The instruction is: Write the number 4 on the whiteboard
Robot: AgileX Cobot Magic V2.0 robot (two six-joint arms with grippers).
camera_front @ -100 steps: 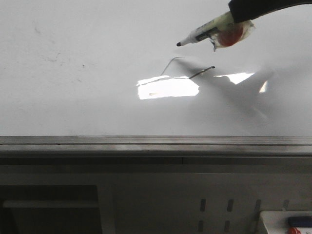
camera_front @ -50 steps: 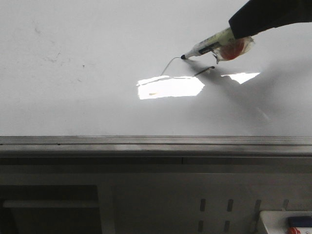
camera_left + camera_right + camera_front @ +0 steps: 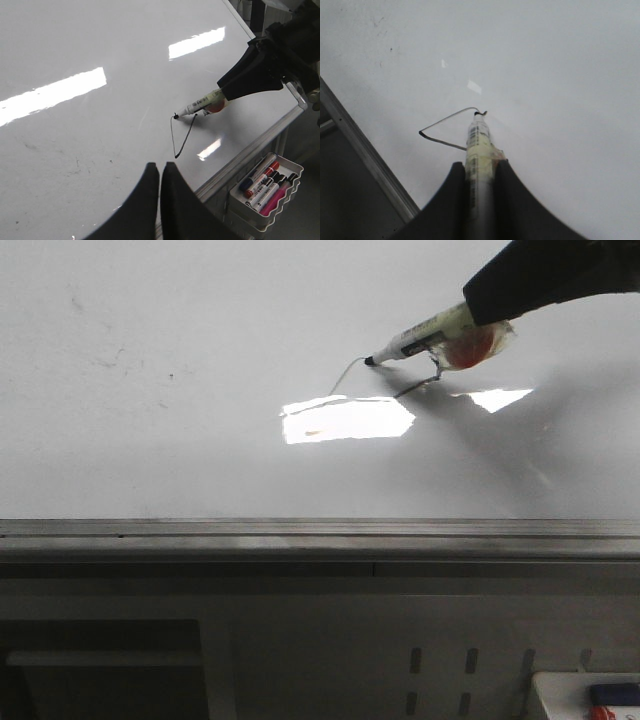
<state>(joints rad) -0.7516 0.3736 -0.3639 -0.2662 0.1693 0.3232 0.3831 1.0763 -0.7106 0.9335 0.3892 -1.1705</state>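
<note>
The whiteboard (image 3: 180, 440) fills the front view, with its grey rail (image 3: 300, 532) along the near edge. Thin dark strokes of the number 4 (image 3: 345, 373) lie on it: a curved line and a short slanted stroke (image 3: 417, 388), which meet in a V in the left wrist view (image 3: 175, 145). My right gripper (image 3: 478, 308) is shut on a taped marker (image 3: 425, 336), also seen in the right wrist view (image 3: 479, 145), whose tip touches the board at the top of the curved line. My left gripper (image 3: 160, 167) is shut and empty, hovering over the board short of the strokes.
A white tray (image 3: 287, 200) holding several markers hangs below the board's rail at the right. It also peeks into the front view's lower right corner (image 3: 590, 702). A bright rectangular light reflection (image 3: 345, 420) lies just below the strokes. Faint old smudges (image 3: 115, 360) mark the board's left part.
The marker came down from above the board until its tip touched the surface, then shifted slightly left to the top of the curved line. A short new dark mark has been started at the marker's tip.
</note>
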